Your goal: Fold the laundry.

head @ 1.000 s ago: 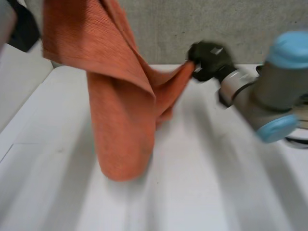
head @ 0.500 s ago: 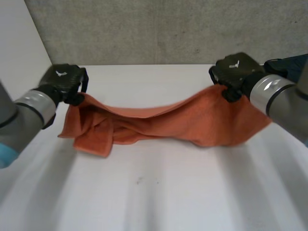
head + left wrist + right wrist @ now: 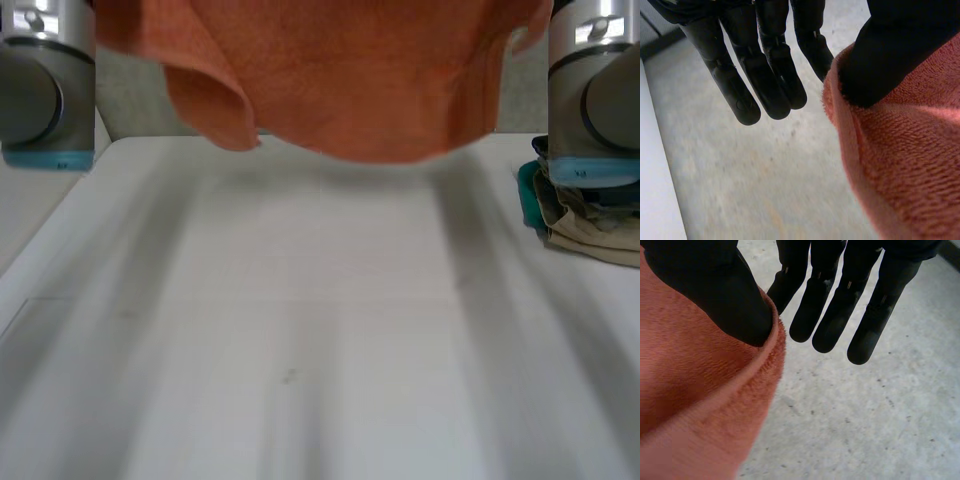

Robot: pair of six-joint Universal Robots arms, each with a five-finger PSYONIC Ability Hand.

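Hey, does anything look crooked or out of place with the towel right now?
Slightly. The orange towel hangs above the table, pinched at its edge by the left hand and right hand, but its lower corner on the left arm's side curls over, so the bottom edge hangs uneven.

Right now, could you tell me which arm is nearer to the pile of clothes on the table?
Right. The right arm is right by the pile of clothes; the left arm is at the table's left side, at the other end of the raised orange towel.
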